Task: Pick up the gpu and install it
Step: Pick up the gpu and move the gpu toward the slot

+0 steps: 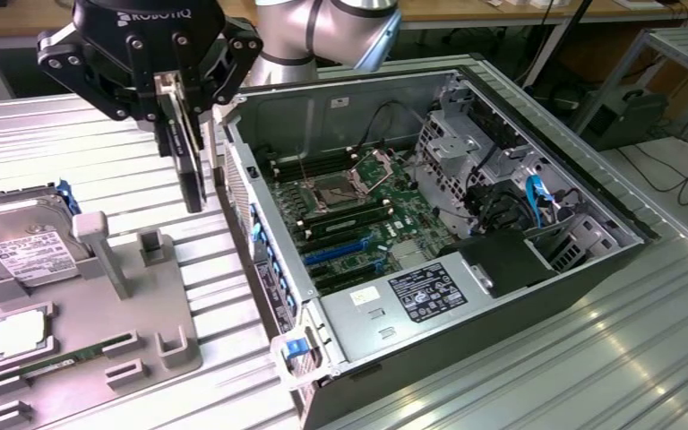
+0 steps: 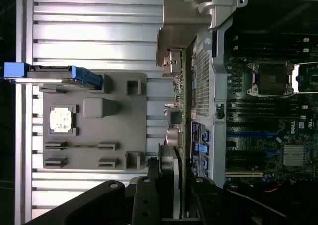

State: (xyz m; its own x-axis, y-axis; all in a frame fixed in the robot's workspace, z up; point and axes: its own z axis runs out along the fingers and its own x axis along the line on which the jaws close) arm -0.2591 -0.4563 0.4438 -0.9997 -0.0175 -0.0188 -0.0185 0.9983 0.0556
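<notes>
In the foreground, on the ribbed counter (image 1: 631, 358): a grey holder (image 1: 141, 345), with a slim green memory stick (image 1: 69, 361) and a square chip (image 1: 19, 333) set in its recesses. Just behind, at the holder's far end, a silver drive (image 1: 21, 246) with a white label, framed by blue rails. To the exterior view's right, an open case (image 1: 559, 305) lying on its side, board (image 1: 356, 215) exposed, blue slots (image 1: 338, 251) running across it. Between holder and case, held in the air above the counter: the gpu (image 1: 191, 170), upright and edge-on, silver bracket (image 2: 184, 31) close beside the case's wall, not seated in any slot. Whether touching that wall, impossible to tell. Directly above, the black pincer (image 1: 180, 98), partly closed and clamped from both sides on the card's upper edge. Farther back, the grey arm (image 1: 320, 27) rising out of frame, and beyond it wooden benches (image 1: 487, 11) along the room's far side.
</notes>
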